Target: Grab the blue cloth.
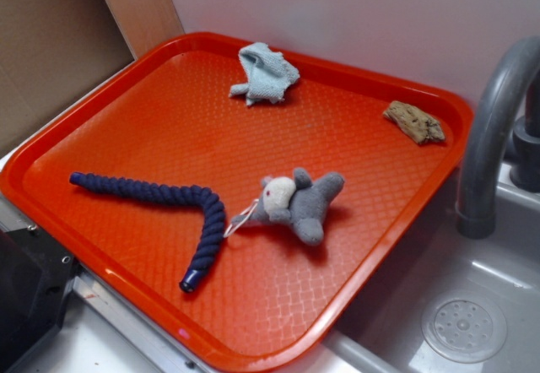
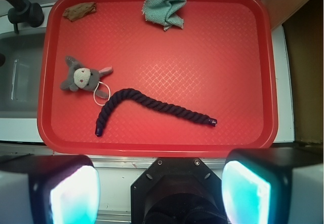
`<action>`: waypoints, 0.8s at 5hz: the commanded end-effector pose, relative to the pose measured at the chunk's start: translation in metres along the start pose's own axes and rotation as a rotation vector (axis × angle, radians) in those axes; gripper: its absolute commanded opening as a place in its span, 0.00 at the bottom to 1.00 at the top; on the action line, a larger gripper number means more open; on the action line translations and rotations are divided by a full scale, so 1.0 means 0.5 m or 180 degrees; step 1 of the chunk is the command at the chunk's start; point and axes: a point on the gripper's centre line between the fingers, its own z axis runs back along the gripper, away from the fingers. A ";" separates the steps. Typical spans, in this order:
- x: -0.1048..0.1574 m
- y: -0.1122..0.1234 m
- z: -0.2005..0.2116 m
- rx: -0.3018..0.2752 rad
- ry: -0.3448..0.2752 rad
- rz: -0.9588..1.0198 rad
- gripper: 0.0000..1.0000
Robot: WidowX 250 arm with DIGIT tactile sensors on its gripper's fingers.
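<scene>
Looking down from the wrist view, we see our pincer [image 2: 161, 183] spread wide, its two pale glowing fingers [image 2: 73, 196] at the bottom corners of the picture with nothing between them. It hangs well above the near edge of the broad orange-red plastic tray [image 2: 212, 46] with a diamond-textured floor; the exterior view does not show the pincer at all.

The small pale light-blue terry cloth [image 2: 164, 8] lies crumpled at the tray's far rim, straight ahead of the pincer and well apart from it — about as far off as anything on the tray. In the exterior view the same cloth [image 1: 266, 73] sits bunched near the back edge by the white wall.

Nearer to the pincer, the dark navy braided rope [image 2: 147, 106] curves across the tray floor, its one end ahead and to the right, the other ahead and slightly left. Just left of the rope's bend lies the small grey plush toy with a cream face [image 2: 81, 77], a white loop of string touching the rope. Far ahead to the left, in the tray's corner, lies a small brown piece of wood or bark.

Beyond the tray on the left sits a grey sink basin [image 2: 20, 77] with a dark faucet [image 2: 23, 12].
</scene>
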 end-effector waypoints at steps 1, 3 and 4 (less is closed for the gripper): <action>0.000 0.000 0.000 0.0000 0.0000 0.0000 1.00; 0.187 0.038 -0.189 0.0000 -0.0516 0.0054 1.00; 0.280 0.068 -0.268 0.0134 -0.0653 0.0081 1.00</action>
